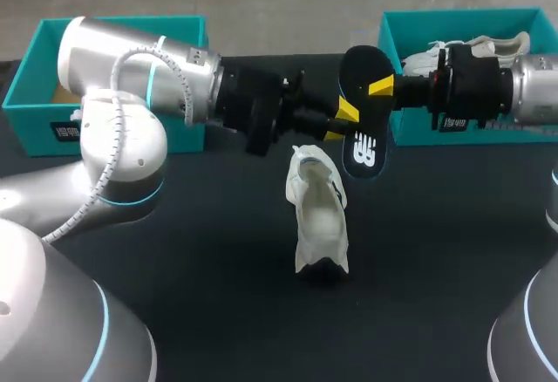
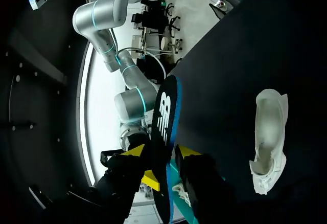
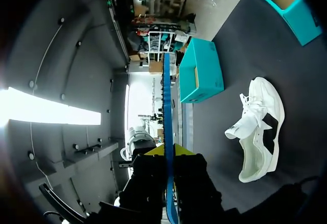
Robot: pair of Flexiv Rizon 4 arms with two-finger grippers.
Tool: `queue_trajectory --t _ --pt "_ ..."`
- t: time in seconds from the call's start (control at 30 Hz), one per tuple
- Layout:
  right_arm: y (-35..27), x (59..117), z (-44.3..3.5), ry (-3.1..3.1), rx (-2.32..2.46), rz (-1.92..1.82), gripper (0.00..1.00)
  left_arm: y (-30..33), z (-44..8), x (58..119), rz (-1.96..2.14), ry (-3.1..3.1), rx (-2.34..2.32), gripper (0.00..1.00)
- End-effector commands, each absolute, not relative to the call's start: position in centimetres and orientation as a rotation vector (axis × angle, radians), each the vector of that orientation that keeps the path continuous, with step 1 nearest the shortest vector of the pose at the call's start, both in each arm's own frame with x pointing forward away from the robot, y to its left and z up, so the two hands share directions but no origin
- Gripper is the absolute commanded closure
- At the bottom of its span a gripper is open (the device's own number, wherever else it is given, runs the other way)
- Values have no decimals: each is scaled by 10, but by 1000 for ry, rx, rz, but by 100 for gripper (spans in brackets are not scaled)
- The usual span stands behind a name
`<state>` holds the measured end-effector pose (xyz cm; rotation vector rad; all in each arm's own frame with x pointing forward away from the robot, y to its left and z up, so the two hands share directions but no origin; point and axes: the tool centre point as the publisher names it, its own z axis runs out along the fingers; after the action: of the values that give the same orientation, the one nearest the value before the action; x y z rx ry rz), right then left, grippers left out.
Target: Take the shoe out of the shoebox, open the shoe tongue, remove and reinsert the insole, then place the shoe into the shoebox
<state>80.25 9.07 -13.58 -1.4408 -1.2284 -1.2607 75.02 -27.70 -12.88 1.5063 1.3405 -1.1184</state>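
Dark tabletop (image 1: 218, 312), one. Teal cardboard shoeboxes, two: left box (image 1: 35, 94) and right box (image 1: 523, 131), kept at the far edge, leaving working room.

White lace-up shoes, two: the boxed shoe (image 1: 475, 48) sat in the right box. The loose shoe (image 1: 318, 216) lay mid-table, mouth upward, ready for refitting, I judged.

Black blue-rimmed insole (image 1: 362, 138), one, was held aloft above the loose shoe.

Grippers, two: my right gripper (image 3: 168, 150) pinched the insole. My left gripper (image 2: 162, 151) met it too, but was opening, not gripping.

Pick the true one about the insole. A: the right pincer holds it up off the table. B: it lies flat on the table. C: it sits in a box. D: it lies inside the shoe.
A: the right pincer has its yellow tips on both sides of the insole, in the air, apart from the shoe.
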Motion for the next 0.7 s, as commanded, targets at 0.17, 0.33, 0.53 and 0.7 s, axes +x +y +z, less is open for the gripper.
queue_trajectory --t 0.17,0.33,0.53,0.7 --pt "99 804 -143 -1252 -1442 -1234 100 -246 -106 756 -1044 1589 1716 0" --pt "102 803 -147 -1268 -1450 -1218 100 -240 -101 760 -1007 1681 1796 0" --pt "105 802 -152 -1297 -1452 -1189 100 -234 -98 761 -990 1759 1881 0" --pt "110 802 -157 -1307 -1452 -1167 100 -227 -99 762 -908 1818 1982 0"
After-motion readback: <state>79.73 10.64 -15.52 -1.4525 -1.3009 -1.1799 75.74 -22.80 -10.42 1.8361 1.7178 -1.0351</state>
